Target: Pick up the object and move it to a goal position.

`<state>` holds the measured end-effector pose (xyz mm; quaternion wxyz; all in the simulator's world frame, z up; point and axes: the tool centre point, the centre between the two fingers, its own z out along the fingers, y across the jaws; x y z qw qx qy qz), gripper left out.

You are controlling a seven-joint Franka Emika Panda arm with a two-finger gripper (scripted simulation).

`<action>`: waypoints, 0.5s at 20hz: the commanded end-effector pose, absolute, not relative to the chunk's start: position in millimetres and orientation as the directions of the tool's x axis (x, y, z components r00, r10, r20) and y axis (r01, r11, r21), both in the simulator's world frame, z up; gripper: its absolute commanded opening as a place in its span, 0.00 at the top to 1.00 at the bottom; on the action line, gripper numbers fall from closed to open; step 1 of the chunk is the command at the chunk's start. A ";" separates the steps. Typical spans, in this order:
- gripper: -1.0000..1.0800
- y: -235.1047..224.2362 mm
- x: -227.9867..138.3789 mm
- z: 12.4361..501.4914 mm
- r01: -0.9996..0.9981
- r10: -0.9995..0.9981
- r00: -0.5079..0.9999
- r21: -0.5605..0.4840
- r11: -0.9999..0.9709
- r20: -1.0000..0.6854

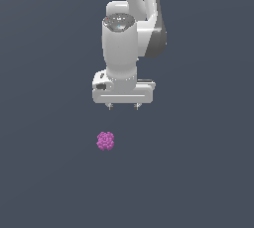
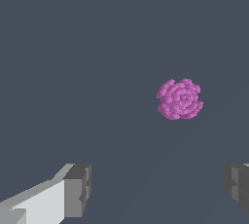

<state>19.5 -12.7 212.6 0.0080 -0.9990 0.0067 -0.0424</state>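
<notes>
The object [image 1: 105, 141] is a small magenta-purple bumpy ball lying on the flat dark grey ground, also clear in the wrist view [image 2: 179, 99]. My white gripper [image 1: 123, 106] hangs above the ground, its two short fingertips spread wide apart and empty. In the exterior view the ball sits below the gripper and a little toward that view's left, apart from the fingers. In the wrist view both grey pads [image 2: 78, 189] show with a wide gap between them, and the ball lies outside that gap.
The white arm [image 1: 130, 28] rises behind the gripper toward the top of the exterior view. Plain dark grey ground [image 1: 198, 172] surrounds the ball on all sides.
</notes>
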 end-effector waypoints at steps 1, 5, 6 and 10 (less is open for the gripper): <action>0.04 -12.7 19.5 212.6 -0.013 -0.014 0.996 -0.016 -1.000 0.085; 0.04 -5.5 19.1 215.1 0.008 0.007 0.996 -0.017 -1.000 0.087; 0.04 -1.5 18.8 216.6 0.020 0.018 0.996 -0.018 -1.000 0.089; 0.04 11.7 17.7 221.2 0.058 0.056 0.994 -0.019 -0.998 0.094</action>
